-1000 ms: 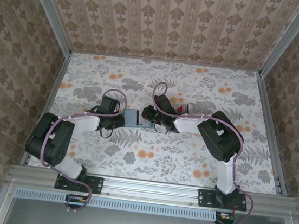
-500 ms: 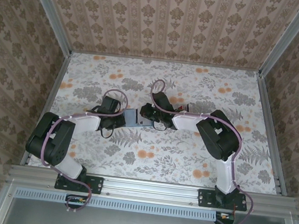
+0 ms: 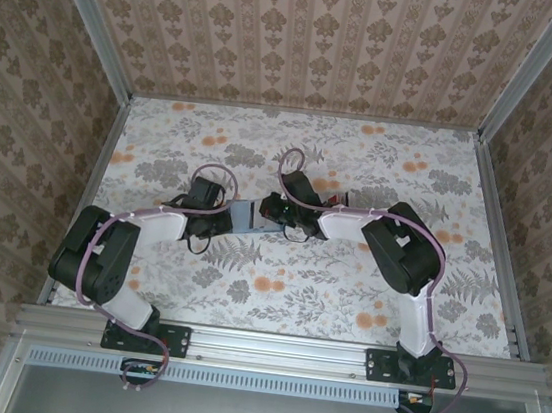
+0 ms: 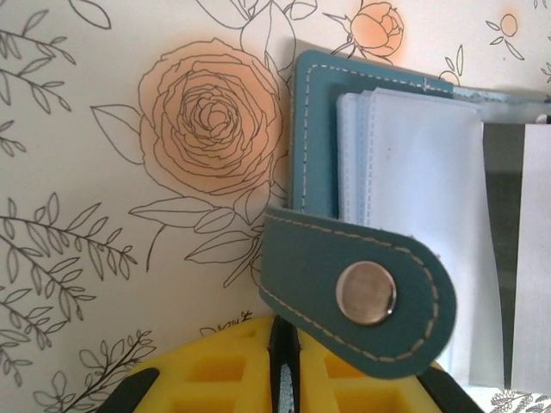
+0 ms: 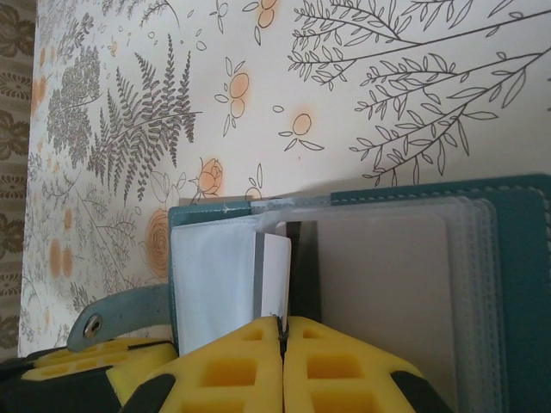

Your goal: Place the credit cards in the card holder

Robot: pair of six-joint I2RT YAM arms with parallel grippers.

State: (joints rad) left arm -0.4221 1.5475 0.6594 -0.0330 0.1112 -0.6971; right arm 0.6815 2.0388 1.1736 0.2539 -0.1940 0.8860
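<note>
The teal card holder (image 3: 250,218) lies open on the floral table between my two grippers. In the left wrist view its left panel (image 4: 310,129) shows white sleeves, and its snap strap (image 4: 366,292) lies over my yellow fingers. My left gripper (image 4: 284,331) is shut on the holder's edge by that strap. My right gripper (image 5: 280,320) is shut on a white credit card (image 5: 277,271), held on edge. The card's far end sits in the fold between the holder's white left sleeves (image 5: 215,284) and the clear sleeves (image 5: 379,284) of its right panel. From above, the left gripper (image 3: 222,222) and right gripper (image 3: 273,209) flank the holder.
The floral tablecloth (image 3: 285,298) spreads out all round the holder. Patterned walls close in the back and both sides, with metal rails (image 3: 494,233) along the table's edges. Both arms reach inward from their bases at the near edge.
The right gripper has crept a little left and toward the back with the card. The holder's right end has lifted slightly. The left gripper has hardly moved.
</note>
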